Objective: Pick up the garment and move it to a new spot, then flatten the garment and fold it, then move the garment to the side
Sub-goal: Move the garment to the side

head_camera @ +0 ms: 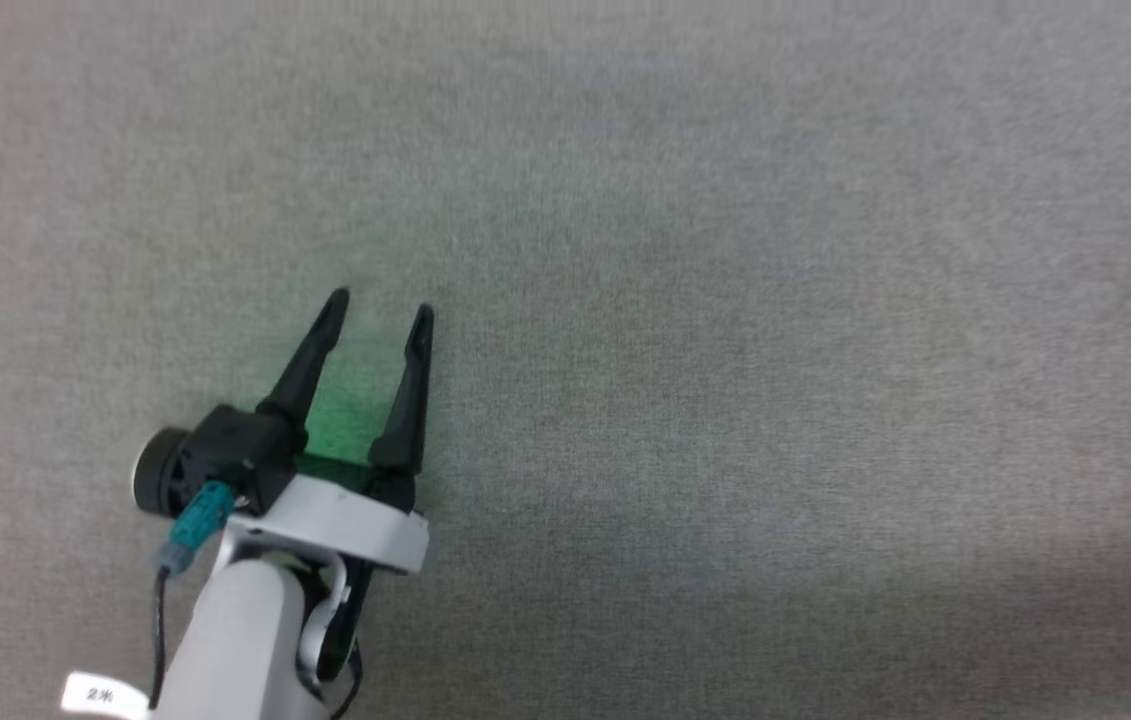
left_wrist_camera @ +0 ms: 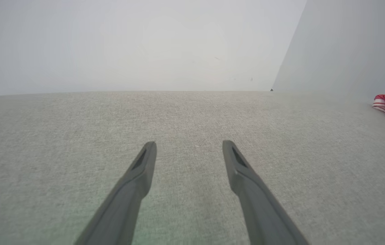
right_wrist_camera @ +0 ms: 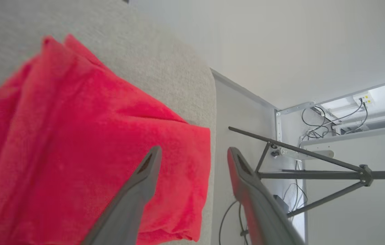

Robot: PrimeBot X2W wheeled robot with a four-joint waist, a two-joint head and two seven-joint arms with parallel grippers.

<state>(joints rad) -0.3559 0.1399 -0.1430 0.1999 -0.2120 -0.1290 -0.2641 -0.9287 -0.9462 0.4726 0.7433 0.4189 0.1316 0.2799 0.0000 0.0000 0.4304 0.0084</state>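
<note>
Currently, garment location: we find the garment [right_wrist_camera: 76, 136] lying bunched on the grey fabric surface [right_wrist_camera: 165, 51], with its hem just beside the surface's outer edge.
Garment condition: the red cloth is creased into several overlapping layers. Its striped trim [left_wrist_camera: 379, 103] is at the far right of the left wrist view.
Right gripper [right_wrist_camera: 194, 149]: fingers spread, pinching nothing. One finger is over the red cloth and the other is past the surface edge.
Left gripper [head_camera: 381, 301]: fingers spread and empty, over bare surface, well apart from the garment.
Hazard, slip-off: we judge that a sideways nudge from the right finger could push the hem over the edge.
Hazard, false grip: closing on the bunched folds could catch several layers, so the garment would not flatten.
Hazard, snag: the outer finger is on the side of the stand [right_wrist_camera: 315, 175] and cables [right_wrist_camera: 228, 217]. A low swing outward could foul them.
</note>
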